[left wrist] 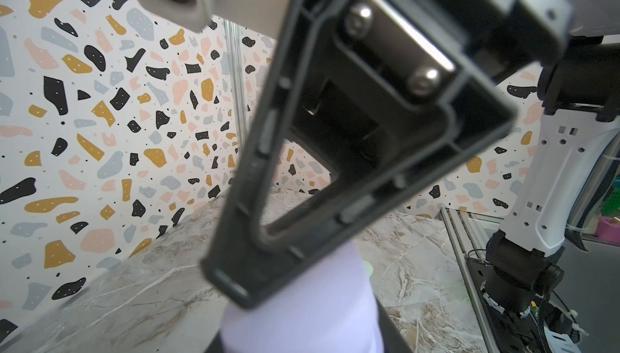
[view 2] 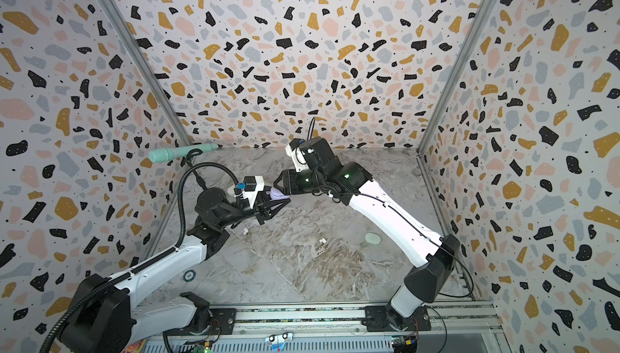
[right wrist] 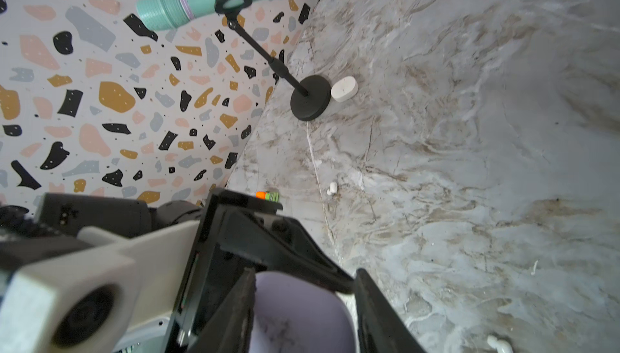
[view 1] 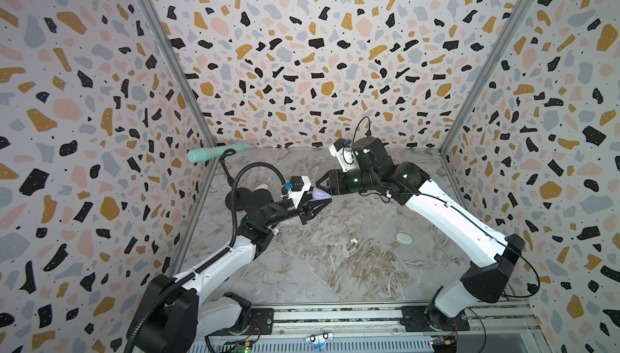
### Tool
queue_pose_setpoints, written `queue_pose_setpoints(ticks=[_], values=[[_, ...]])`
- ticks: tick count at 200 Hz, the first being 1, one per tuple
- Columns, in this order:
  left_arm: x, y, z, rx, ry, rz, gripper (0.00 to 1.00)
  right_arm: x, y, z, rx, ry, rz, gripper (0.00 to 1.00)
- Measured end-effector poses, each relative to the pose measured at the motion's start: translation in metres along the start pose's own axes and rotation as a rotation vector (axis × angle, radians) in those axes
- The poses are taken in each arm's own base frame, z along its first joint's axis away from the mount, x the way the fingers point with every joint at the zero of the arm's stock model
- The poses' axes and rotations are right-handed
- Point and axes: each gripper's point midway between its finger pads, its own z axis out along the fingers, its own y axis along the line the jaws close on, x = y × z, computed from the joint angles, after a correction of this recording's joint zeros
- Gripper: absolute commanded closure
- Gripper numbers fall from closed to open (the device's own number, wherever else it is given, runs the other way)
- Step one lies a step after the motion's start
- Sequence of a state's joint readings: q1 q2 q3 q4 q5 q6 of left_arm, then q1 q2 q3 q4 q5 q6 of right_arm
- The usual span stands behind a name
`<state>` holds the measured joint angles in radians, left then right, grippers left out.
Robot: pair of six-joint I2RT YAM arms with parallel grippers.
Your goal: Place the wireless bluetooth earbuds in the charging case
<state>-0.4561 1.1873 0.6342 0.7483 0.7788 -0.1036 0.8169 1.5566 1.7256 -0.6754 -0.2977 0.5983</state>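
Observation:
A lavender charging case hangs above the middle of the table between both grippers. My left gripper is shut on it from the side; the case fills its jaws. My right gripper straddles the same case: one finger lies against it and a thin gap shows at the other finger. White earbuds lie loose on the marble: one near the centre, another beside the left arm. Lavender earbuds do not show.
A mint case lies shut at the right. A white case sits against the black stand base of a mint microphone at the back left. Patterned walls close three sides; a rail runs along the front.

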Motion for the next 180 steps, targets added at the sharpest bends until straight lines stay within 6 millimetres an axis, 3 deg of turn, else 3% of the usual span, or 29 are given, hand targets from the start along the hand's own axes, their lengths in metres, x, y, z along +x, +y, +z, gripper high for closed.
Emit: queue_pose_setpoints(ticks=[33, 65, 100, 150, 180], values=[[0.002, -0.001, 0.001, 0.001, 0.009, -0.005, 0.71, 0.016, -0.003, -0.011, 0.005, 0.009, 0.029, 0.50], [0.003, -0.001, 0.001, 0.000, 0.011, -0.007, 0.71, 0.017, -0.006, -0.011, 0.031, 0.005, 0.038, 0.31], [0.002, -0.001, 0.000, 0.000, 0.010, -0.002, 0.71, 0.010, -0.002, -0.005, 0.031, 0.003, 0.024, 0.24], [0.000, -0.002, -0.001, 0.000, 0.008, 0.006, 0.71, 0.008, 0.008, 0.011, 0.023, 0.029, -0.005, 0.24], [0.001, -0.002, -0.001, -0.003, 0.012, 0.002, 0.71, 0.015, 0.007, 0.012, 0.032, 0.055, -0.013, 0.28]])
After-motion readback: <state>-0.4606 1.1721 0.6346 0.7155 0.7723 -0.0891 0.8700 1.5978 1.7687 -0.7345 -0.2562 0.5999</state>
